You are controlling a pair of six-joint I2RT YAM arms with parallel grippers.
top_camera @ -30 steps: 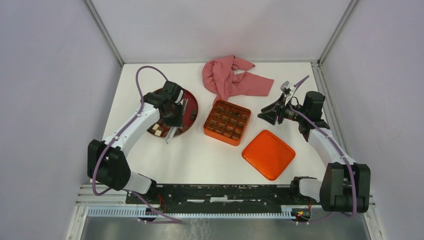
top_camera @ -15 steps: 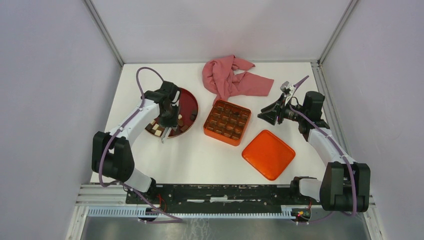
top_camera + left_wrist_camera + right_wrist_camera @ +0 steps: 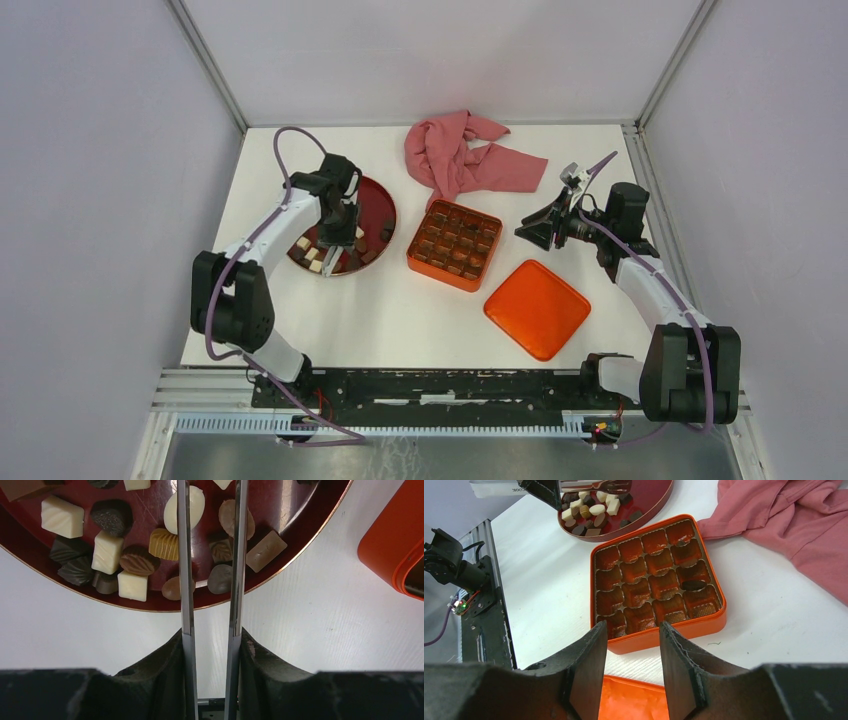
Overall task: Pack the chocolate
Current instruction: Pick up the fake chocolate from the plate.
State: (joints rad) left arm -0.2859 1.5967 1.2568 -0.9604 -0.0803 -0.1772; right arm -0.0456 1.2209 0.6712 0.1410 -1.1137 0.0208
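The chocolate [image 3: 107,550] lies in several dark, tan and cream pieces on the round dark-red plate [image 3: 280,500], at the plate's near edge [image 3: 315,255]. My left gripper [image 3: 211,632] hangs over the plate [image 3: 375,205], shut on thin metal tongs [image 3: 184,555]. The tongs' blades stand apart over the pieces; their tips run out of the wrist view. In the top view the left gripper [image 3: 338,235] points nearly straight down. The orange gridded tin [image 3: 440,272] holds one dark piece [image 3: 694,585]. My right gripper [image 3: 633,630] hovers open and empty right of the tin [image 3: 522,232].
The orange lid [image 3: 537,308] lies upside down near the tin's right corner. A crumpled pink cloth [image 3: 460,155] lies behind the tin. White walls close in the table on three sides.
The left arm has shifted and sunk a little, keeping the tongs over the chocolates. Their blades have spread a little. The right arm has not moved.
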